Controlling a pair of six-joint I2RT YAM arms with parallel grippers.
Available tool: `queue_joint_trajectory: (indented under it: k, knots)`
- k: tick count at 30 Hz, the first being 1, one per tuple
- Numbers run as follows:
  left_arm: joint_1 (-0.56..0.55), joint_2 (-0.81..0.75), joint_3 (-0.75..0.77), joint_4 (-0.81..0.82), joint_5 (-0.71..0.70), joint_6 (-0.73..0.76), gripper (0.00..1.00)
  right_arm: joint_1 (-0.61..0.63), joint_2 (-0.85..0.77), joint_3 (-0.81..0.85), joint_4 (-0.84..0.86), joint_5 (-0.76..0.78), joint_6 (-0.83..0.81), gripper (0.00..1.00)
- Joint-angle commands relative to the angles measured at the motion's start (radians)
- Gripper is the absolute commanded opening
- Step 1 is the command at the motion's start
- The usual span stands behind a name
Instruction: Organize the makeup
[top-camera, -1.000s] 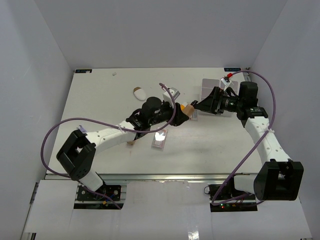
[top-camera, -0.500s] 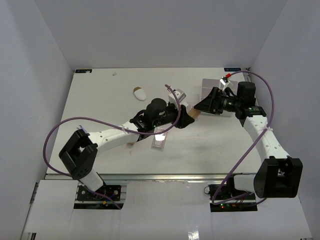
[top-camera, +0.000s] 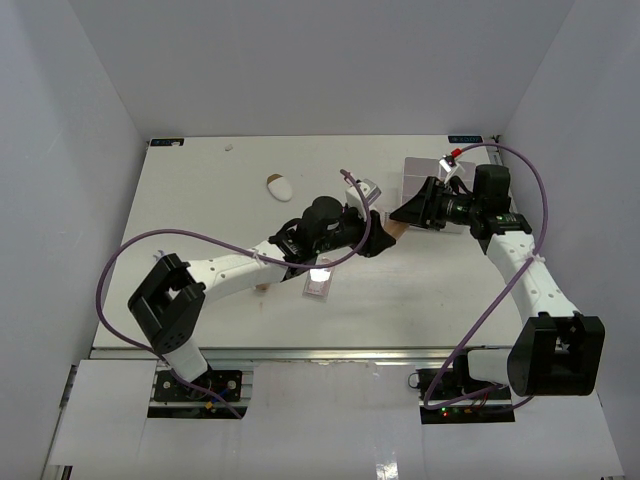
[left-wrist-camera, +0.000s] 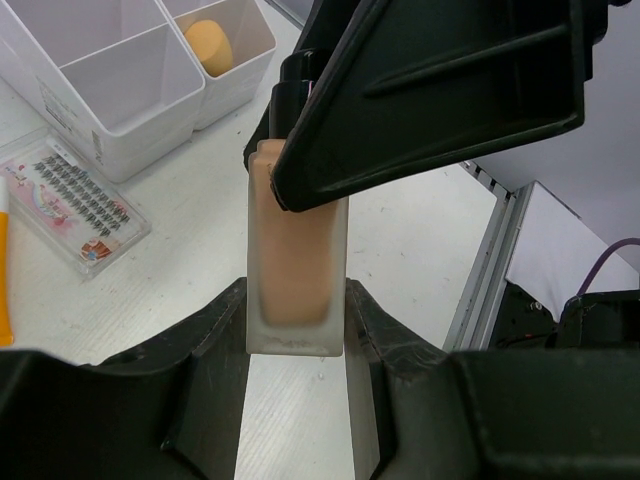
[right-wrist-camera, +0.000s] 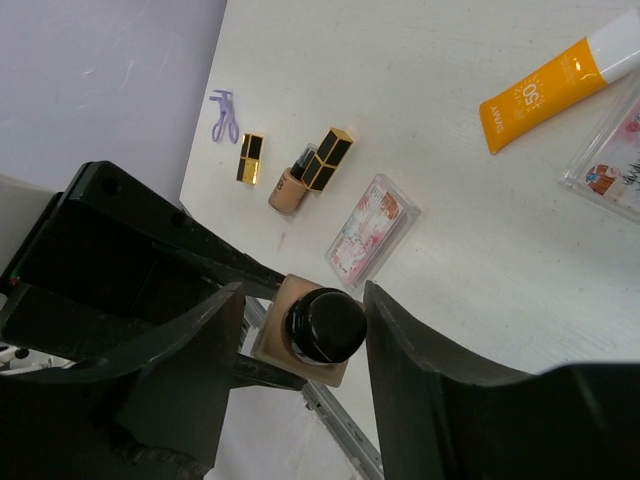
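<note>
A: Where is the foundation bottle (left-wrist-camera: 297, 250) at this moment?

B: In the air above the surface (left-wrist-camera: 420, 230), between the two arms and near the white compartment box (left-wrist-camera: 130, 110). The left gripper (left-wrist-camera: 297, 312) has its fingers closed on the bottle's lower end, one against each narrow side. The cap end points toward the right arm.

A: And the right gripper (right-wrist-camera: 303, 305)?

B: Its fingers flank the black cap (right-wrist-camera: 325, 325) and the bottle's shoulder, very close on both sides. Neither wrist view shows whether they are pinching yet.

A: How would the bottle handle?

B: It looks like frosted glass, so it is probably rigid, heavy for its size, and likely to chip or crack if it fell onto the surface. The walls look smooth, so a light pinch could let it slide. It will not give under pressure, so a firm squeeze should be safe.

A: Where is the best place to take hold?

B: Probably the square shoulder or upper body, where the flat sides give the fingers something to sit against. The cap is round and glossy. It could twist between the fingers or pull off.

A: What is the risk in the exchange?

B: If the left fingers let go before the right ones are seated on the flat sides, the heavy lower end could swing down or slip out.

A: Is there room in the box?

B: One compartment holds an egg-shaped sponge (left-wrist-camera: 212, 48), and the two beside it look empty.
</note>
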Motion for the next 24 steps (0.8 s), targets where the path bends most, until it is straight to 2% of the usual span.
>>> queue_joint_trajectory:
  k: [1, 8, 11, 14, 17, 18, 20, 21, 22, 24]
  knots:
    - [-0.007, -0.016, 0.064, 0.032, -0.019, 0.024, 0.0, 0.004, -0.014, -0.018, 0.019, -0.034, -0.003, 0.55]
    - [-0.007, -0.002, 0.097, 0.013, -0.034, 0.055, 0.0, 0.004, -0.016, -0.032, 0.024, -0.044, 0.004, 0.54]
    - [-0.008, 0.002, 0.103, 0.004, -0.034, 0.062, 0.0, 0.004, -0.026, -0.03, 0.033, -0.043, 0.002, 0.5]
    - [-0.01, 0.003, 0.096, 0.002, -0.033, 0.062, 0.0, 0.0, -0.031, -0.033, 0.048, -0.047, 0.004, 0.35]
    - [-0.01, 0.001, 0.085, 0.005, -0.031, 0.056, 0.01, -0.012, -0.03, -0.039, 0.069, -0.066, 0.005, 0.24]
    - [-0.01, 0.001, 0.08, 0.005, -0.031, 0.055, 0.04, -0.02, -0.029, -0.042, 0.079, -0.079, 0.005, 0.22]
    - [-0.01, -0.001, 0.075, 0.007, -0.03, 0.049, 0.16, -0.037, -0.028, -0.045, 0.097, -0.105, -0.001, 0.18]
    - [-0.01, -0.001, 0.073, 0.009, -0.031, 0.047, 0.24, -0.04, -0.028, -0.045, 0.102, -0.117, -0.007, 0.16]
    - [-0.01, -0.004, 0.071, 0.009, -0.035, 0.043, 0.38, -0.044, -0.028, -0.043, 0.105, -0.131, -0.016, 0.15]
    - [-0.01, -0.012, 0.069, 0.007, -0.046, 0.038, 0.57, -0.045, -0.031, -0.036, 0.104, -0.146, -0.055, 0.12]
